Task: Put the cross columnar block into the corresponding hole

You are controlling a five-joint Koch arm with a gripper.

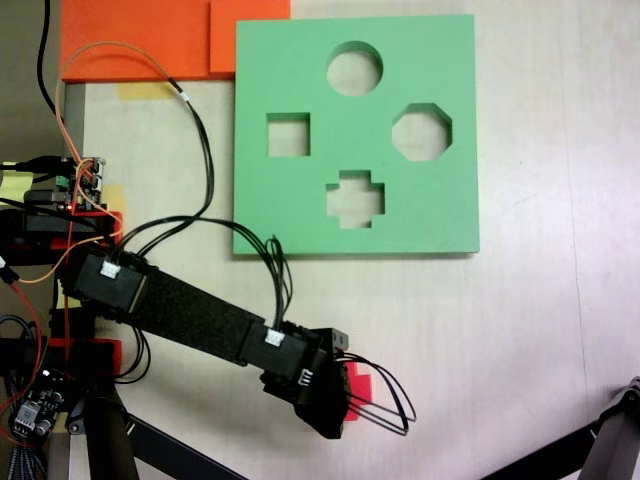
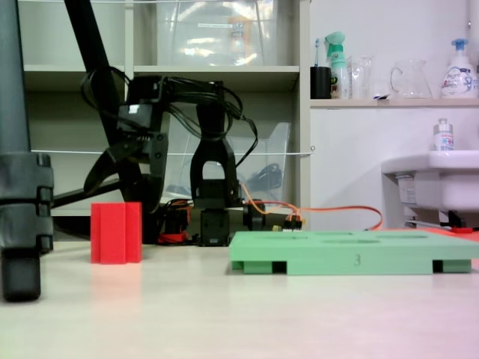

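Note:
The red cross columnar block (image 2: 116, 232) stands upright on the table, left of the green foam board (image 2: 352, 258). In a fixed view from above, the block (image 1: 360, 385) peeks out from under the arm's black head, below the board (image 1: 440, 210). The plus-shaped hole (image 1: 355, 197) lies in the board's lower middle, with nothing in it. My gripper (image 2: 120, 187) hangs just above the block, its jaws spread apart to either side of the block's top. Seen from above, the gripper (image 1: 345, 398) covers most of the block.
The board also has round (image 1: 355, 68), square (image 1: 288, 135) and octagonal (image 1: 421, 131) cut-outs. Orange foam sheets (image 1: 130, 40) lie at the top left. Loose cables (image 1: 385, 405) loop beside the gripper. A black stand leg (image 2: 19, 187) rises at the left, another (image 1: 610, 430) at the bottom right.

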